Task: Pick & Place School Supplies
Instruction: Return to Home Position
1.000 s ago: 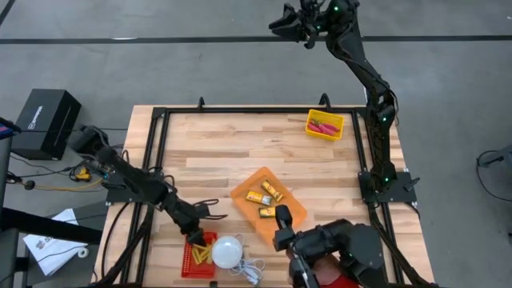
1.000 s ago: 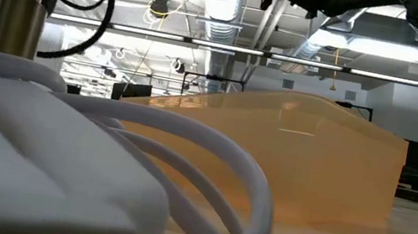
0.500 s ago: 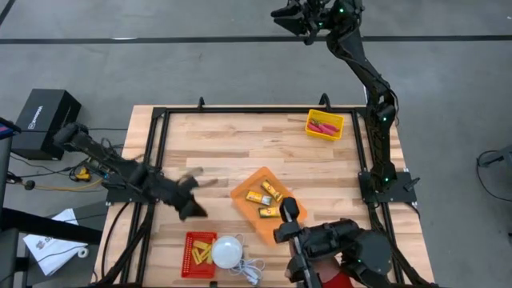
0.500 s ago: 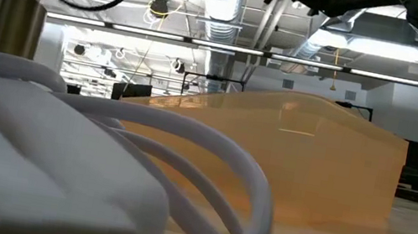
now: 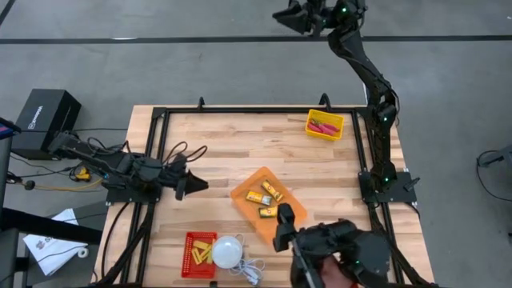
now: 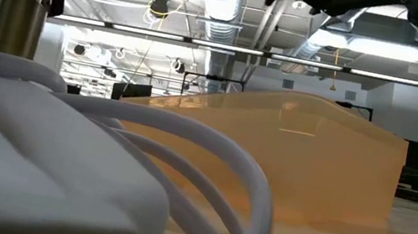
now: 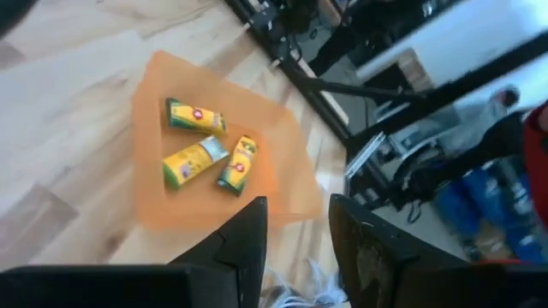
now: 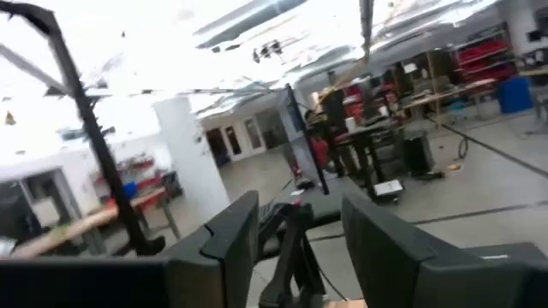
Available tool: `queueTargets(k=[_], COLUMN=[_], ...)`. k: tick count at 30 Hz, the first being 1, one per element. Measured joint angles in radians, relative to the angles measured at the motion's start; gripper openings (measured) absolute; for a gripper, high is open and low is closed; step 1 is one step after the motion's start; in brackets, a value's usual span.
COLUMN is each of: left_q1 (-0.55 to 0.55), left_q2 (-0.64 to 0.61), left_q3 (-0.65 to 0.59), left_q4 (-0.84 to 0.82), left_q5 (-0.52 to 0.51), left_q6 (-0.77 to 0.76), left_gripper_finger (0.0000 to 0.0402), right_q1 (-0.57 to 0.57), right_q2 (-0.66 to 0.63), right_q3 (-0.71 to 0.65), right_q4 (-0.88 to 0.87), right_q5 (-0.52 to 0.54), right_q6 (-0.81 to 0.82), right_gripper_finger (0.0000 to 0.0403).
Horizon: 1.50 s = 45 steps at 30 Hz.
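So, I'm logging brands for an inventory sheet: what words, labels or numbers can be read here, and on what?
No text can be read outright.
Black box at the high view's left edge: a white logo line on its top, too small to read.
Three yellow packets in the orange tray: coloured print on each, too blurred to read.

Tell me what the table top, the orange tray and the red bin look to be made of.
Table top: wood, in pale matt planks with visible grain and joints.
Orange tray: probably plastic, smooth and translucent; the low view shows light passing through its wall.
Red bin: likely opaque plastic, evenly coloured; it is too small to tell the finish.
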Motion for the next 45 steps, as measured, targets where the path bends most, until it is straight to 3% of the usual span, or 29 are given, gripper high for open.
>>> queueTargets(k=[8,11,14,19,22,24,26,28,30,35,39,42,45], left_q1=[-0.001,-0.001,-0.001,-0.001,-0.001,-0.001,-0.001,-0.001,-0.002,-0.002,-0.002,-0.002,-0.002], left_q2=[-0.017,-0.057,-0.092,-0.176,-0.264,-0.339,-0.433,-0.530,-0.599,-0.563,-0.529,-0.518,-0.505], left_q3=[0.000,0.000,0.000,0.000,0.000,0.000,0.000,0.001,0.004,0.075,0.065,0.070,0.068], left_q4=[-0.005,-0.001,-0.005,0.051,0.141,0.169,0.165,0.169,0.174,0.139,0.156,0.238,0.226], left_q5=[0.052,0.054,0.055,0.039,0.017,-0.009,-0.031,-0.043,-0.047,-0.075,-0.106,-0.126,-0.139], left_q6=[0.076,0.123,0.156,0.211,0.333,0.402,0.437,0.482,0.554,0.644,0.659,0.724,0.750], left_gripper_finger=[0.0121,0.0118,0.0116,0.0116,0.0116,0.0117,0.0117,0.0117,0.0116,0.0116,0.0117,0.0118,0.0118], right_q1=[0.067,0.094,0.130,0.216,0.260,0.304,0.388,0.464,0.501,0.507,0.507,0.524,0.532], right_q2=[0.002,0.002,0.005,-0.093,-0.249,-0.359,-0.445,-0.512,-0.595,-0.864,-1.110,-1.357,-1.611], right_q3=[0.000,0.000,-0.003,-0.007,0.001,0.002,-0.002,-0.028,-0.076,-0.364,-0.753,-1.061,-1.289], right_q4=[-0.154,-0.328,-0.375,-0.371,-0.585,-0.931,-1.208,-1.310,-1.317,-1.253,-1.044,-0.828,-0.736], right_q5=[-0.006,-0.071,-0.124,-0.022,0.021,0.174,0.468,0.683,0.731,0.734,0.747,0.759,0.821], right_q6=[-0.056,0.041,0.037,-0.193,-0.410,-0.660,-0.857,-0.938,-0.974,-0.953,-0.914,-0.822,-0.763], right_gripper_finger=[0.0170,0.0167,0.0165,0.0167,0.0169,0.0169,0.0168,0.0167,0.0165,0.0166,0.0169,0.0169,0.0167])
